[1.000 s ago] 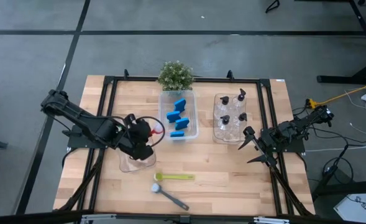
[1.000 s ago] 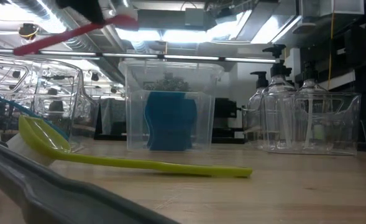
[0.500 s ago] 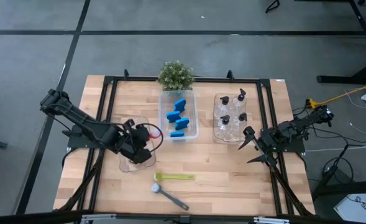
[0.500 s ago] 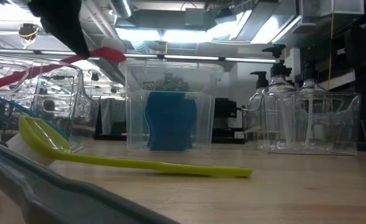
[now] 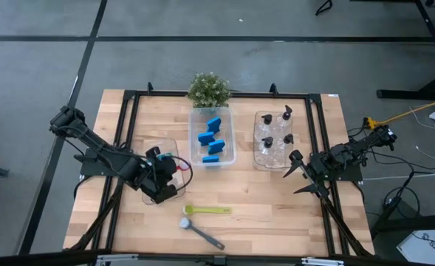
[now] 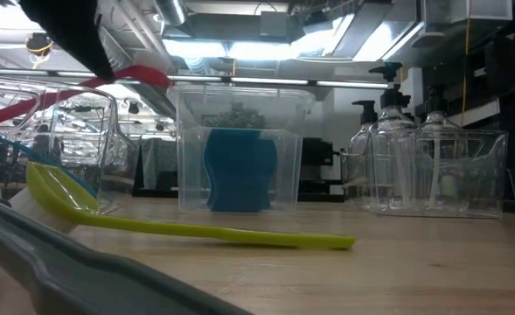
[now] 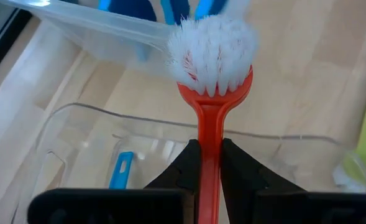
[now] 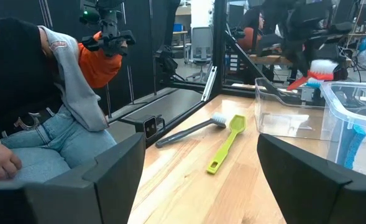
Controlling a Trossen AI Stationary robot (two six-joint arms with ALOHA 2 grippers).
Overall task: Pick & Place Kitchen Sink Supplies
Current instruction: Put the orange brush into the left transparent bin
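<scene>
Sponges: four blue sponges (image 5: 212, 142) already in the middle bin (image 5: 229, 137), beside the potted plant (image 5: 208, 88)
Bottles: four pump bottles (image 5: 276, 136) already standing in the right-hand bin (image 5: 264, 162)
Red brush (image 7: 211, 87): clamped by its handle in the left gripper (image 7: 207, 163) fingers, bristle head poised over the near-left bin (image 7: 77, 134); not yet let go
Blue brush (image 7: 120, 171): lying inside that same bin
Yellow-green brush (image 5: 207, 210): loose on the tabletop (image 5: 269, 207), yet to be picked
Grey brush (image 5: 201, 231): loose just beside it, yet to be picked
Right gripper (image 5: 300, 176): waiting at the right edge, fingers spread wide, holding nothing
Progress: judged well past halfway; three brushes left to settle
</scene>
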